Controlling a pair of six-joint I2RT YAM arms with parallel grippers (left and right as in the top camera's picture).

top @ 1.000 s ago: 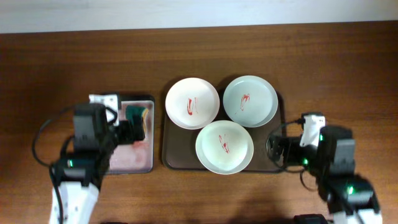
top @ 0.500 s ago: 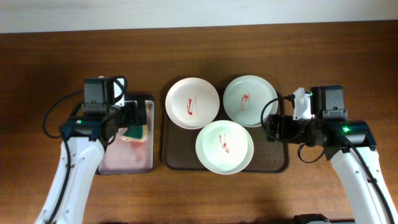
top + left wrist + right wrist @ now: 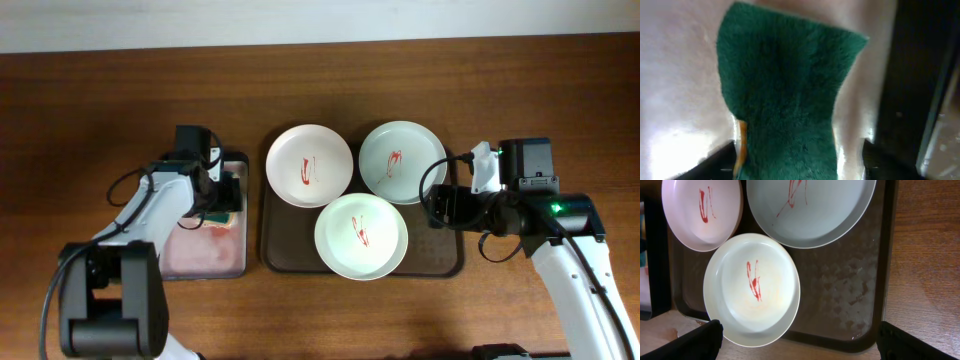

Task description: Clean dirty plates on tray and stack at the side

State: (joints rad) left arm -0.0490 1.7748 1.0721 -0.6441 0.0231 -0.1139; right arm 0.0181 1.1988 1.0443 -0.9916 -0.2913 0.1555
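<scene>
Three plates streaked with red sauce lie on the dark brown tray point(image 3: 450, 262): a white one point(image 3: 309, 165) at the back left, a pale green one point(image 3: 402, 162) at the back right, and a cream one point(image 3: 361, 236) in front. My right gripper point(image 3: 436, 208) is open and empty, hovering at the tray's right edge. In the right wrist view point(image 3: 802, 342) its fingers span the cream plate point(image 3: 752, 290) and the tray point(image 3: 855, 300). My left gripper point(image 3: 220, 190) is open, low over the green sponge point(image 3: 785, 100), one finger on each side of it.
The sponge sits at the back right of a small black tray with a wet pinkish floor point(image 3: 205, 250), left of the plate tray. Bare wooden table point(image 3: 540, 110) surrounds both trays. The wall edge runs along the back.
My left arm has swung right and dropped onto the sponge in the small tray. My right arm has stayed at the tray's right edge and is holding still now.
</scene>
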